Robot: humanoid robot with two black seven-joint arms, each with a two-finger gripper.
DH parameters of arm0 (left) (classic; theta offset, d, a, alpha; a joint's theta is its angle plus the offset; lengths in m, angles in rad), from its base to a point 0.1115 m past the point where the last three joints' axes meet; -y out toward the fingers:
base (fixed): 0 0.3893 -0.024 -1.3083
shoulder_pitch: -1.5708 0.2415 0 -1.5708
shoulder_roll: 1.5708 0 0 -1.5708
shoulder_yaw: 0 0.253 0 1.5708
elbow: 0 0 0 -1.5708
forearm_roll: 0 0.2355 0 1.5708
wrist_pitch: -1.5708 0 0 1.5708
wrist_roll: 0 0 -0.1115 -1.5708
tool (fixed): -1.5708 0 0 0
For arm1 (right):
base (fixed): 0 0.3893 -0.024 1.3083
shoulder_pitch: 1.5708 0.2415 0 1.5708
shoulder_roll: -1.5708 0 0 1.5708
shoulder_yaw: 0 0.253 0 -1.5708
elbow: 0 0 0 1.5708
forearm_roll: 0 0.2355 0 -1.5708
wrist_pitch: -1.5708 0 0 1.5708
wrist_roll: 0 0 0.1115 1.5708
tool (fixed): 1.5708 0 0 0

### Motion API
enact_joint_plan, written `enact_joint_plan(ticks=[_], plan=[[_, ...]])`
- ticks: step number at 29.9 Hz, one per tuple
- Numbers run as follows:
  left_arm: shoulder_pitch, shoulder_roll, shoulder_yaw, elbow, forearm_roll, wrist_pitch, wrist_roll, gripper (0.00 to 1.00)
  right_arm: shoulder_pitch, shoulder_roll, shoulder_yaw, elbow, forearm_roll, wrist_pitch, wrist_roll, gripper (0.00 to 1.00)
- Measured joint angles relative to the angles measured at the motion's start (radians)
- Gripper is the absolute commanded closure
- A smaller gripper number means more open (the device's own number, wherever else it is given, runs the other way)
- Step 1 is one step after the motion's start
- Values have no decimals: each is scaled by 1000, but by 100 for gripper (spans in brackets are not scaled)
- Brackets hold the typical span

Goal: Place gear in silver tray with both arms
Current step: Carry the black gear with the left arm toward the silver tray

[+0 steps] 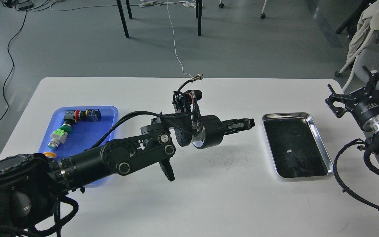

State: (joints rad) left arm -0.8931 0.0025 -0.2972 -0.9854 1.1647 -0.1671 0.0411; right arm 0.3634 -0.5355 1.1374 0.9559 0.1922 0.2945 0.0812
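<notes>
- Left arm reaches across mid-frame, its gripper [247,124] pointing right toward the silver tray [321,144]; fingers drawn close together, and whether anything sits between them, I cannot tell.
- Silver tray lies right of centre on the white table [189,197], its dark bottom showing only reflections.
- Right gripper [357,90] hovers at the frame's right edge, above and beside the tray, jaws spread wide, holding nothing.
- Blue tray [87,131] at left holds coloured push-button parts [65,128], partly hidden by the left arm.
</notes>
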Motion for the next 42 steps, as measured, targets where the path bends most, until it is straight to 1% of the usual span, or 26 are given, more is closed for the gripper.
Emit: enact_joint_plan(ticks=[4,7,12,21,25,28,34,36,42], plan=[[17,-2,9,90,0,21,6,87,0,0,-6,-1,0,0,0,1],[34,-2,15,119,1,40,9,87,0,0,-7,-6,0,0,0,1],[83,-3,29,123,3,44,9,86,0,-1,-7,-11,-1,0,0,1],[108,-2,45,119,7,39,9,84,0,0,-10,-11,-1,0,0,1],[122,-2,65,108,9,39,7,81,0,0,-10,-11,0,0,0,1],[136,-2,68,93,9,39,6,75,0,0,-11,-11,0,0,0,1],[143,-2,69,77,9,40,1,55,0,0,-12,-11,0,0,0,1],[143,-2,69,63,7,40,-1,47,0,1,-12,-11,-1,0,1,1],[145,-2,69,26,1,38,-7,35,0,4,-13,-15,-1,0,1,1]])
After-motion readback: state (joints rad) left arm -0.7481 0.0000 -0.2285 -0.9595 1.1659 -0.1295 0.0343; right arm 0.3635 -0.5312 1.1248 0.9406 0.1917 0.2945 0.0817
